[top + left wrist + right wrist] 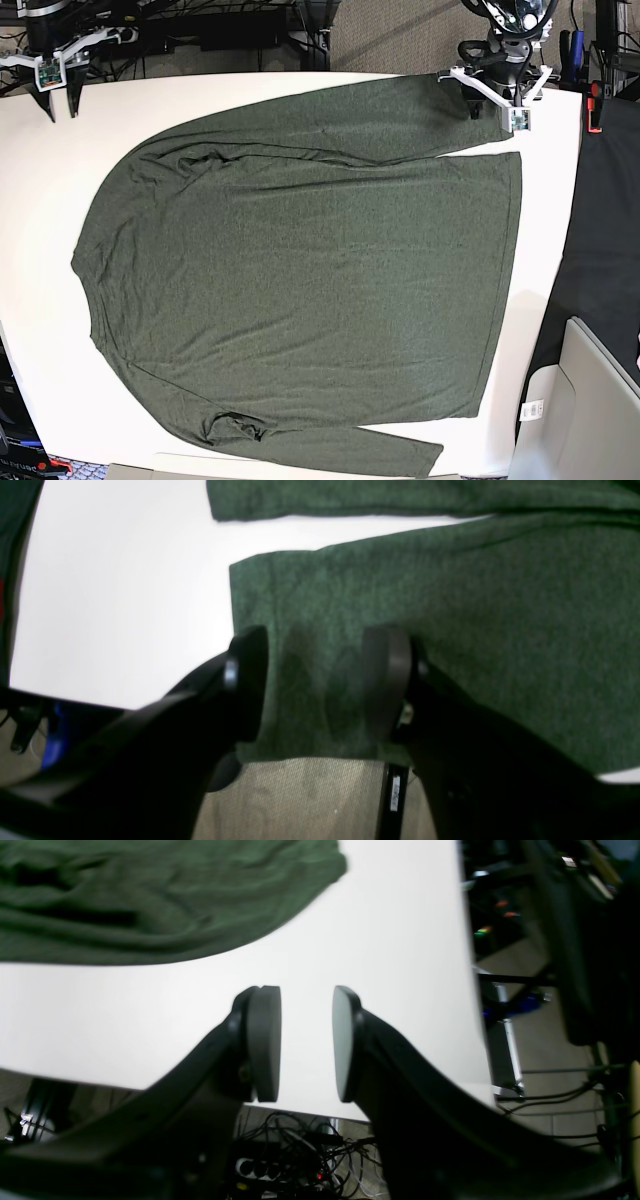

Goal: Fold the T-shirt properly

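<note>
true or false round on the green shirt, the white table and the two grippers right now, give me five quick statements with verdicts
1. The dark olive-green long-sleeved knit shirt lies spread out flat on the white table. True.
2. The right gripper is clamped on shirt fabric. False: its jaws stand apart over bare table, with nothing between them.
3. The left gripper is open above a corner of the shirt near the table's edge. True.
4. The shirt has a large printed logo. False: it is plain in every view.
5. The shirt is already folded in half. False: body and both sleeves are still laid open.
</note>
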Motion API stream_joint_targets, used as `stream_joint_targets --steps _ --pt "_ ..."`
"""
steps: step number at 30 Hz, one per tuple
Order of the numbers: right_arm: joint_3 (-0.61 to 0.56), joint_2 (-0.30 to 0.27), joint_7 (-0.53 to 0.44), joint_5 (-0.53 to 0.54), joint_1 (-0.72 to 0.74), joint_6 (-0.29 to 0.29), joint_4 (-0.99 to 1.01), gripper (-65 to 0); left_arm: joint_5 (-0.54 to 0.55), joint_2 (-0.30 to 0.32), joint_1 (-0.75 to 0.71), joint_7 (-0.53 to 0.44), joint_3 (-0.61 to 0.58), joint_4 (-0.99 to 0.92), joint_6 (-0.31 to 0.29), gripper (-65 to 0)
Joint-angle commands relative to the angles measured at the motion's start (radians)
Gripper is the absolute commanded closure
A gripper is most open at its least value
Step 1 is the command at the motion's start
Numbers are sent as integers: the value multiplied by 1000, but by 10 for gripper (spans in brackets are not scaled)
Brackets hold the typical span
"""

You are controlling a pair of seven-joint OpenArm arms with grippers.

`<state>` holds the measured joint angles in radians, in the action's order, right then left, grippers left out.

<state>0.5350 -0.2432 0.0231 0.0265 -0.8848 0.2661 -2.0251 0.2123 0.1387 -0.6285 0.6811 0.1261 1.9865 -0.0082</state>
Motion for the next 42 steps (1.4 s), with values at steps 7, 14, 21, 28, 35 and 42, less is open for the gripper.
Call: stream_joint_targets --steps 7,14,21,28,35,42 --pt "10 -5 -24 11 -7 -3 -15 -164 0 0 -6 -11 59 -8 3 -292" --pt "26 -8 11 97 11 -3 -15 -164 5 0 -12 -8 -3 -17 0 -291" --pt "162 -17 260 329 95 -1 -15 -164 3 3 -24 -8 -90 -17 -2 -283" --pt "188 -18 421 342 169 0 -16 -164 3 5 -15 -8 -92 -19 -2 -110" --pt "188 -17 674 342 290 178 -16 -165 -3 5 -12 -10 -87 -10 -2 -1" --pt "188 -17 886 338 399 247 -15 -166 -3 6 -14 -19 -85 49 -2 -1"
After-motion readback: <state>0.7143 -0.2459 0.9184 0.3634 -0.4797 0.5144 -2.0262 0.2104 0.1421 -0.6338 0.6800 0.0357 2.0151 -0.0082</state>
